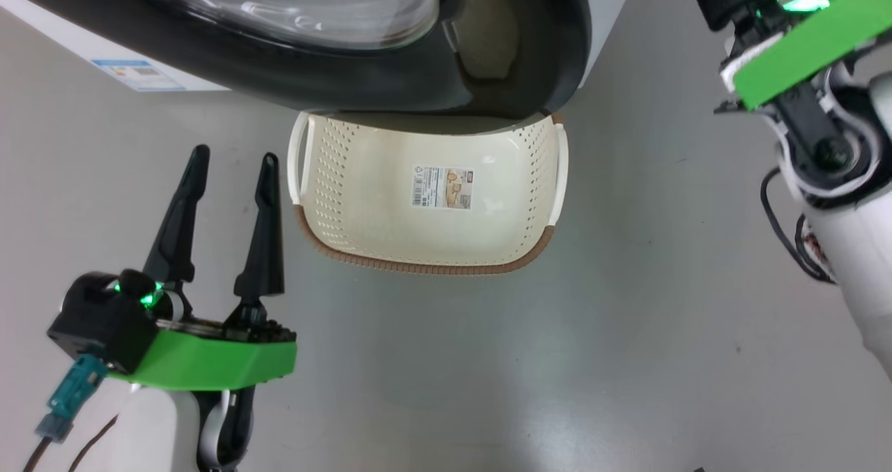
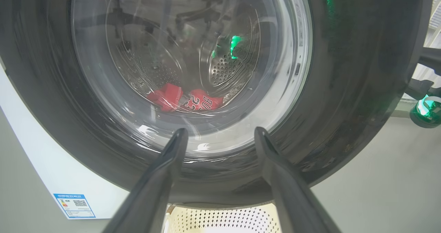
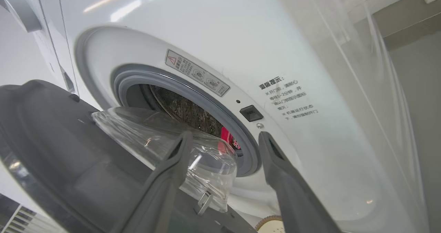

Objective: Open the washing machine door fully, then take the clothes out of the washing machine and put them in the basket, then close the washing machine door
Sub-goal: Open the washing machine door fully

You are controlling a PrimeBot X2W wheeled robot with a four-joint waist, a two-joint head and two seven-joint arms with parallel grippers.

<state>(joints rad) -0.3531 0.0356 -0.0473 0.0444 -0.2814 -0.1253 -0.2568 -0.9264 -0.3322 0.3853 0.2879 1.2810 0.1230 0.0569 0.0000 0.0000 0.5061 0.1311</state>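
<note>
Left gripper [image 1: 235,155] and right gripper [image 3: 225,135] both released, grasping nothing; washing machine door [image 3: 51,140] stands part-open.

The left gripper's fingers are spread above the grey floor [image 1: 557,353], just beside the left handle of the basket [image 1: 418,268], and point at the door's outer glass. The right gripper's fingers are spread wide, aimed at the gap between the door's dark inner face and the white washing machine [image 3: 241,36]; contact with the glass bowl [image 3: 155,136] cannot be determined. The bowl sits partly clear of the grey gasket [image 3: 248,147]. The clothes [image 2: 203,100], red with white lettering, lie low in the steel drum, seen through the glass and past the gasket. The basket rests on the floor, its far edge under the door, with the sticker [image 1: 444,187] showing on its bottom.
</note>
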